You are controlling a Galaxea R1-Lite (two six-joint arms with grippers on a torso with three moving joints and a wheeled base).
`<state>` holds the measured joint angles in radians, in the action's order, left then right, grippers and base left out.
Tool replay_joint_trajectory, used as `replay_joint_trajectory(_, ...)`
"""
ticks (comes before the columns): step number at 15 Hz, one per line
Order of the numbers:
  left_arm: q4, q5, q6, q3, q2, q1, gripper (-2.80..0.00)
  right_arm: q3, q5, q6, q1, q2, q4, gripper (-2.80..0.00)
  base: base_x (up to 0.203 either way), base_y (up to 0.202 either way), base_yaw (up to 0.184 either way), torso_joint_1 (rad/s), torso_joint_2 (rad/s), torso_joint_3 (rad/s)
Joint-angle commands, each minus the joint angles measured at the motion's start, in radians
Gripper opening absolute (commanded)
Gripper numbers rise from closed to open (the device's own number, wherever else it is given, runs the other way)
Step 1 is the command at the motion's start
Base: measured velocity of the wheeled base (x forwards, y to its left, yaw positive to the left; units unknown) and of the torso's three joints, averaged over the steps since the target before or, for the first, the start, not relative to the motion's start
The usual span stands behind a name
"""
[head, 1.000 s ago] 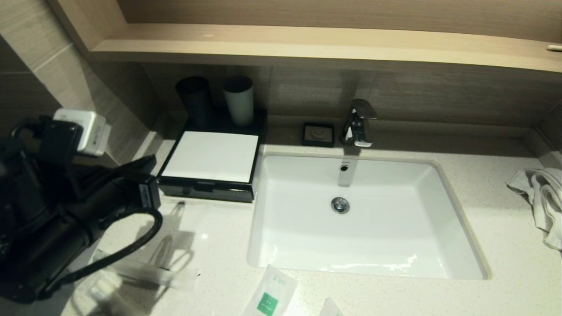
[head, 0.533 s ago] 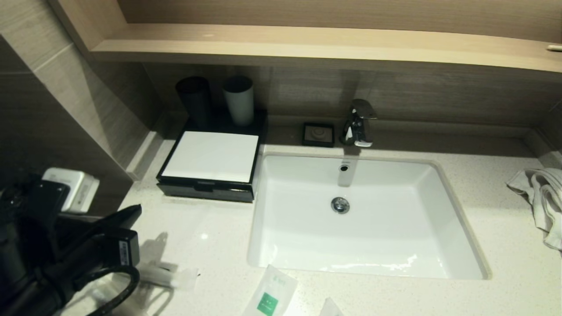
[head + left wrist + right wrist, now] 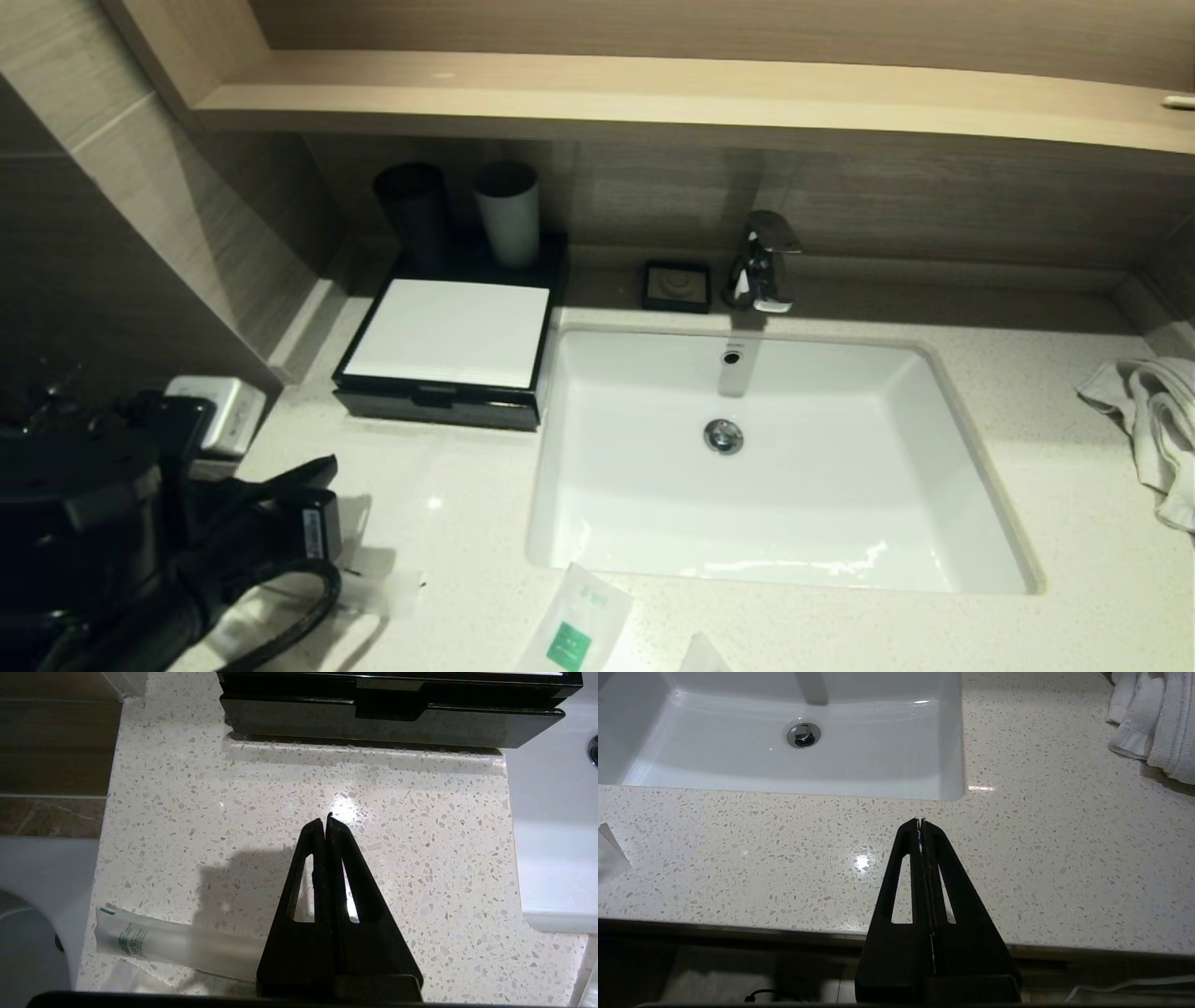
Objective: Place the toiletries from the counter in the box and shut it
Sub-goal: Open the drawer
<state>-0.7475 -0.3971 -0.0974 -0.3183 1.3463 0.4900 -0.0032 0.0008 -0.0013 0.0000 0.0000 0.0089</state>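
Packets at the near counter (image 3: 448,523) edge: flat green-labelled one (image 3: 577,627), long slim one (image 3: 177,947) just beside the left gripper (image 3: 327,821). Fingers pressed together, holding nothing, above bare stone. Right gripper (image 3: 920,822) likewise closed, empty, parked near the counter's front edge. Farther back, black box (image 3: 448,341) with drawer slightly ajar, left of the basin (image 3: 943,439).

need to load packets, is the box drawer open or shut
Slightly open: the box has its black drawer front a little out under the white top, with a narrow gap showing.
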Motion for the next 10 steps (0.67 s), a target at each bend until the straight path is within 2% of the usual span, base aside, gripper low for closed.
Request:
replay_joint_trajectory(1, -0.059, 0.004, -0.002, 0.001, 0.105, -0.004, -2.8, 0.0, 0.001, 0.0, 0.0, 0.0, 0.0, -2.8, 0.0, 0.0, 0.0, 0.0, 0.0, 0.0)
replay_joint_trajectory(6, -0.293, 0.01, 0.002, -0.004, 0.293, -0.007, -2.8, 0.0, 0.001, 0.0, 0.0, 0.0, 0.0, -2.8, 0.0, 0.0, 0.0, 0.0, 0.0, 0.0)
replay_joint_trajectory(10, -0.345, 0.009, 0.001, -0.058, 0.364, -0.007, -2.8, 0.0, 0.001, 0.0, 0.0, 0.0, 0.0, -2.8, 0.0, 0.0, 0.0, 0.0, 0.0, 0.0)
